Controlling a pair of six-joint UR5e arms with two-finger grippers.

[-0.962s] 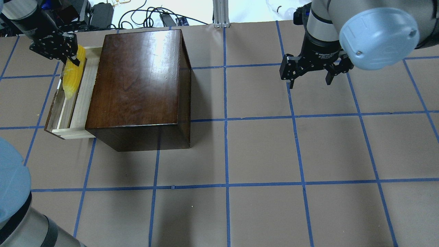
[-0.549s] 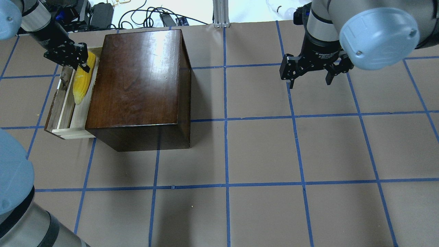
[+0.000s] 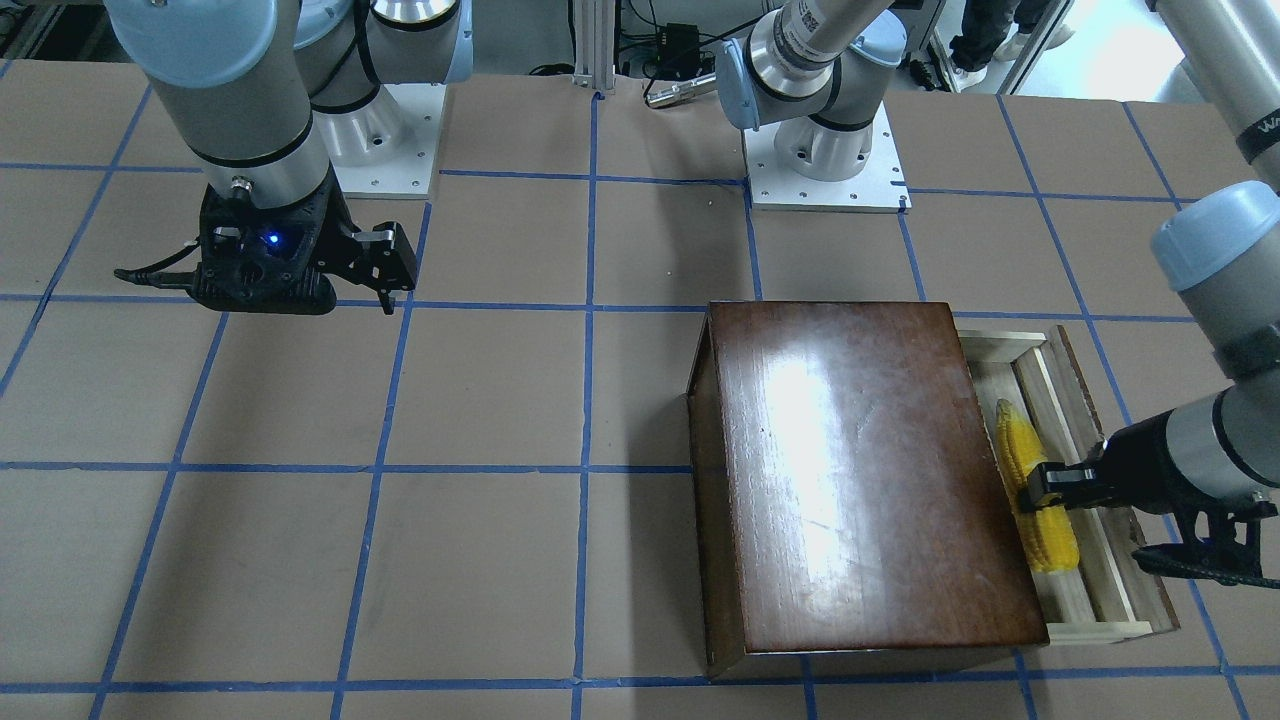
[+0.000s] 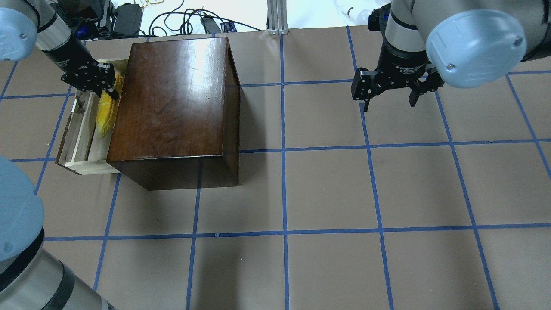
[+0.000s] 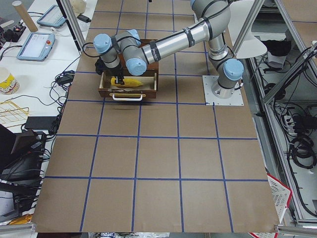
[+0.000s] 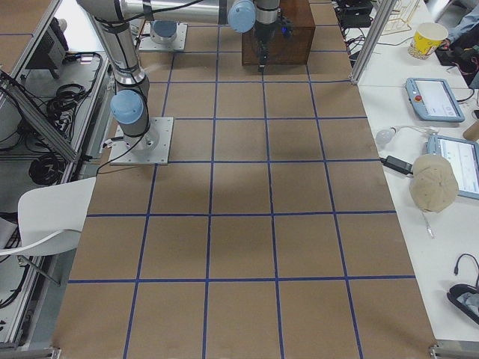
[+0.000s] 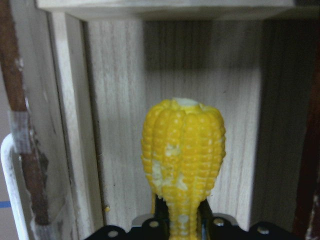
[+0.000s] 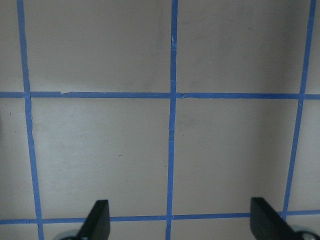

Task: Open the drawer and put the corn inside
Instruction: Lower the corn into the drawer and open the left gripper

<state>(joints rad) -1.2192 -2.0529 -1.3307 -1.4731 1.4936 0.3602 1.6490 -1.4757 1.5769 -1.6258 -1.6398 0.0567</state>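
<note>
Overhead exterior view, left to right: the drawer (image 4: pixel 79 133) stands pulled out from the left face of the box (image 4: pixel 172 94). The left gripper (image 4: pixel 108 88) is clamped on the corn (image 4: pixel 105 116), which lies lengthwise over the drawer tray, just beside the box's left edge. The right gripper (image 4: pixel 389 102) hangs well to the right of the box, jaws spread, holding nothing.

Handling, as a judgement: the corn is probably a light, stiff toy. The bumpy kernels should resist slip, but the round section may roll once released. Take hold across the cob's body; the present pinch sits near its middle.

View differences: the left wrist-mounted view shows the pinch on the cob and the pale tray floor beyond it, which the gripper partly hides from overhead. No view settles whether the cob touches that floor. The right wrist-mounted view confirms wide-spread fingers (image 8: pixel 97 220) over the bare table (image 8: pixel 100 140).
</note>
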